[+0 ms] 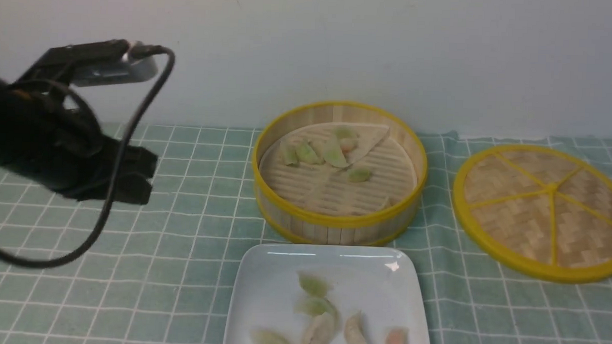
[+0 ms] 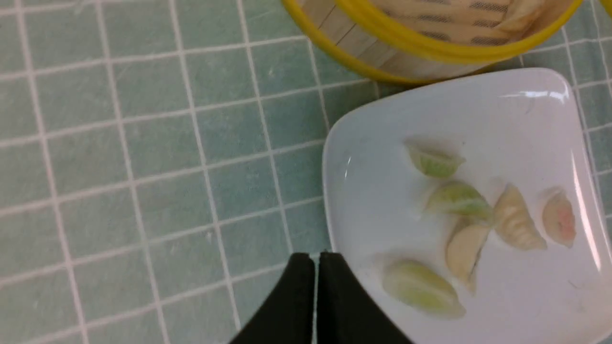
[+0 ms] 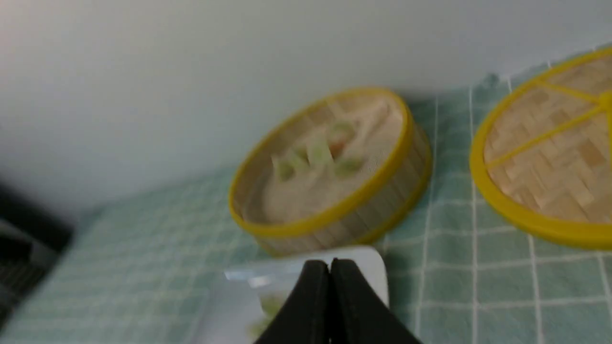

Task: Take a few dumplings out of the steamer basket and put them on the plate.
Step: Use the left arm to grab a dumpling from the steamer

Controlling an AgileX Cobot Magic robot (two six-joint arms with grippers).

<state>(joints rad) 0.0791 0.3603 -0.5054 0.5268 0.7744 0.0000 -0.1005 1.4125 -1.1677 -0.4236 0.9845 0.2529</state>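
Observation:
The steamer basket (image 1: pixel 337 221) stands mid-table and holds several dumplings (image 1: pixel 332 153), mostly green, on a paper liner. The white plate (image 1: pixel 268 293) lies in front of it with several dumplings (image 1: pixel 315 306) on it: green, whitish and one pink. My left gripper (image 1: pixel 144 179) is shut and empty, raised above the cloth to the left of basket and plate. In the left wrist view its tips (image 2: pixel 315 256) are beside the plate's (image 2: pixel 368 200) edge, near a green dumpling (image 2: pixel 420 288). My right gripper (image 3: pixel 329 262) is shut and empty and does not show in the front view.
The flat woven basket lid (image 1: pixel 544 211) with a yellow rim lies to the right of the basket. A green checked cloth (image 1: pixel 181 249) covers the table. A white wall stands close behind the basket. My left arm's black cable (image 1: pixel 106 206) hangs over the left side.

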